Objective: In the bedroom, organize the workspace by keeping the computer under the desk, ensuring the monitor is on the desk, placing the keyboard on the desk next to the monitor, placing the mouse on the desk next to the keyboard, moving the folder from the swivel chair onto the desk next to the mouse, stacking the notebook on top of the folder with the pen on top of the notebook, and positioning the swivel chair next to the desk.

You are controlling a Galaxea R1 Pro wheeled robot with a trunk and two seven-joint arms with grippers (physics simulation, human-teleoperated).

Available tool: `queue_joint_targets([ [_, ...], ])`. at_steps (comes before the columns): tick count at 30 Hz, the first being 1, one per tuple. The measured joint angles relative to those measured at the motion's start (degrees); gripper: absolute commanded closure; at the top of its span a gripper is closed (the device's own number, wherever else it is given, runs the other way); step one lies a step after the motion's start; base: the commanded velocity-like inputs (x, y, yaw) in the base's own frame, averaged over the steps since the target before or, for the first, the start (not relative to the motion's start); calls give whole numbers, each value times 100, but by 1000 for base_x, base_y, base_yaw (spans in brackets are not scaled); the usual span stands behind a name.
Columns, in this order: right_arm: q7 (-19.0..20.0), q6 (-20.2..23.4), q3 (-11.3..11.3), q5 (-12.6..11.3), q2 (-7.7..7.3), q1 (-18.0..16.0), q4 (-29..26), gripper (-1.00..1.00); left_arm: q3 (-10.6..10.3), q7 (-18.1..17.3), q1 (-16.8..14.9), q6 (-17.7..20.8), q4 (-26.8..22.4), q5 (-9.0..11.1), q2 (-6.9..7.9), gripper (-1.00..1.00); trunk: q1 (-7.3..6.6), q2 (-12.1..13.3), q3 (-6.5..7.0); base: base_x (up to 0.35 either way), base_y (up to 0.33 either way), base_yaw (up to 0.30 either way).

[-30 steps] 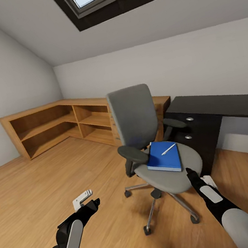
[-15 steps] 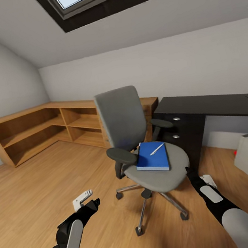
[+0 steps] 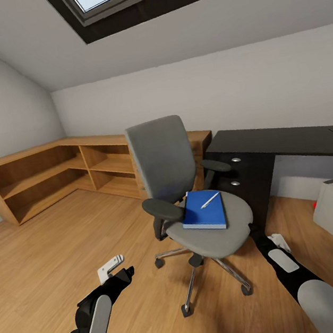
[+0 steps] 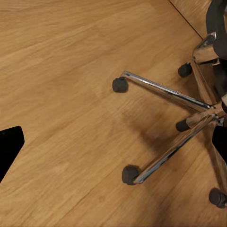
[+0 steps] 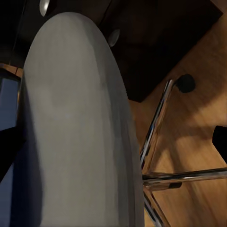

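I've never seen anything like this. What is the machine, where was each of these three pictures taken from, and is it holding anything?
These are simulator renders of a wheeled robot with two arms. The wide picture comes from a camera on its head, looking down over both arms: the left hand and the right hand reach forward well above the floor. Ahead stands a grey swivel chair with a blue folder lying on its seat and a white pen on top. Beside it is the black desk. The other two pictures come from cameras near each hand: one looks at the chair's chrome base, the other along the seat's edge. I see nothing held, though whether the hands are open is unclear.
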Motion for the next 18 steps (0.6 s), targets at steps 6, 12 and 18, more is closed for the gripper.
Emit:
queue_joint_targets([
  [6,-17,9,-8,3,-5,7,-210,-100,0,0,0,-1,0,4,0,-100,0,0,0,0,0,0],
  [12,-7,7,-4,4,-10,7,-213,-100,-54,-4,0,4,8,2,1,-100,-3,0,0,301,0,0],
  [18,-3,6,-4,5,-10,7,-213,-100,-93,0,0,5,8,2,5,-100,-3,0,0,319,0,0],
])
